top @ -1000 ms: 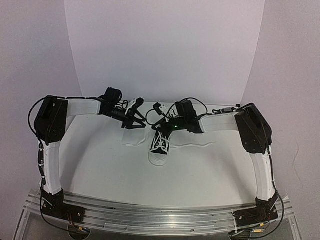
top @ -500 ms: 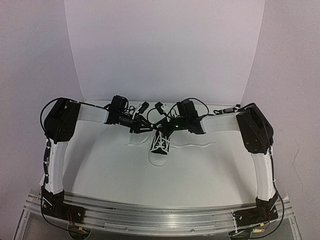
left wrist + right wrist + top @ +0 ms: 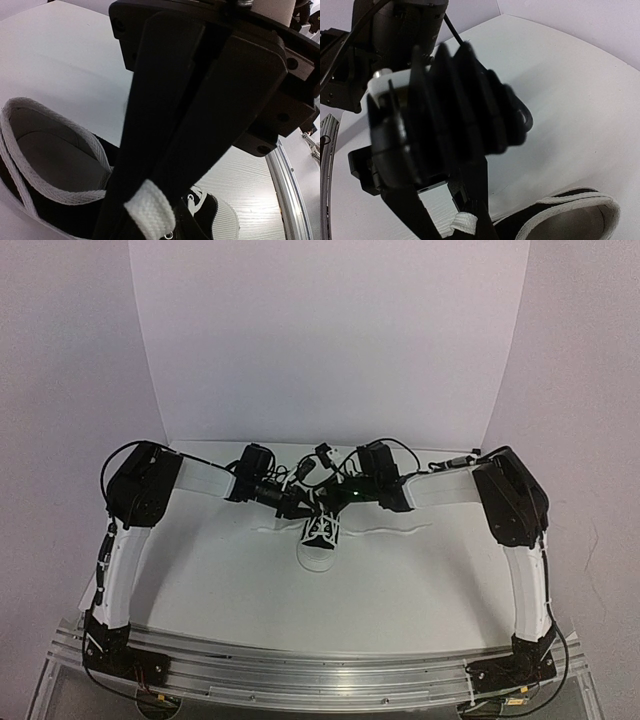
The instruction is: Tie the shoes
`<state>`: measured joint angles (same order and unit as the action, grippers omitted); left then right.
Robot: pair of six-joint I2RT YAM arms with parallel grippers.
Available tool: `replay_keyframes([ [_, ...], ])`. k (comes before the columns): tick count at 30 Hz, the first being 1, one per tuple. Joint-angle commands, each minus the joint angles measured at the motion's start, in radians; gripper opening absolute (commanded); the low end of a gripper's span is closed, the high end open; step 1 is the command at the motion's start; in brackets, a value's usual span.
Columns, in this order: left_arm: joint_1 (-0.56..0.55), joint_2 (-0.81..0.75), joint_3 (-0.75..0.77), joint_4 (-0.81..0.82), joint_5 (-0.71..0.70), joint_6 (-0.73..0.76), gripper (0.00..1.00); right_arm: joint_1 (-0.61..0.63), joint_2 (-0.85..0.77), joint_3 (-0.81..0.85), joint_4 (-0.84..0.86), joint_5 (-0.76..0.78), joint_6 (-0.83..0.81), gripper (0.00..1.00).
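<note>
Lying at the centre of the table (image 3: pixel 200 580), white toe toward the arms, the sneaker (image 3: pixel 321 536) sits under the left gripper (image 3: pixel 305 504) and right gripper (image 3: pixel 338 500), which meet above its collar. The left pinches a white lace (image 3: pixel 151 210) between nearly closed fingers (image 3: pixel 165 125); the right is closed, its hold unclear.

one black sneaker (image 3: pixel 320 538) — two white lace strands (image 3: pixel 395 531), two robot arms (image 3: pixel 205 478), one table (image 3: pixel 220 585)

A white table (image 3: pixel 200 585) carries one small black sneaker (image 3: pixel 320 538) near its middle, white toe toward the near edge. Its white laces (image 3: pixel 400 531) trail left and right across the surface.
</note>
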<state>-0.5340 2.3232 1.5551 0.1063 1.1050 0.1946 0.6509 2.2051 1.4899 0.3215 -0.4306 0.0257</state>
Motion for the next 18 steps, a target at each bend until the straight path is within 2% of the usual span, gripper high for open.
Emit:
replay_keyframes([
  [1, -0.011, -0.002, 0.008, 0.111, 0.024, -0.059, 0.26, 0.012, -0.059, -0.006, 0.055, -0.007, 0.030, 0.00],
  [5, -0.014, -0.010, -0.008, 0.100, 0.036, -0.057, 0.26, 0.012, -0.061, -0.013, 0.060, -0.005, 0.040, 0.00],
  [8, -0.022, -0.009, -0.019, 0.153, 0.024, -0.092, 0.25, 0.012, -0.053, -0.008, 0.072, -0.009, 0.058, 0.00],
  [14, -0.031, 0.005, -0.062, 0.372, 0.000, -0.315, 0.18, 0.015, -0.044, -0.014, 0.095, 0.003, 0.101, 0.00],
  [16, -0.031, 0.008, -0.073, 0.406, 0.005, -0.351, 0.10, 0.015, -0.042, -0.019, 0.103, 0.004, 0.118, 0.00],
  [17, -0.031, 0.006, -0.081, 0.419, 0.003, -0.363, 0.03, 0.016, -0.041, -0.022, 0.108, 0.004, 0.127, 0.00],
  [18, -0.031, 0.007, -0.088, 0.432, -0.001, -0.368, 0.01, 0.015, -0.039, -0.022, 0.112, 0.002, 0.134, 0.00],
])
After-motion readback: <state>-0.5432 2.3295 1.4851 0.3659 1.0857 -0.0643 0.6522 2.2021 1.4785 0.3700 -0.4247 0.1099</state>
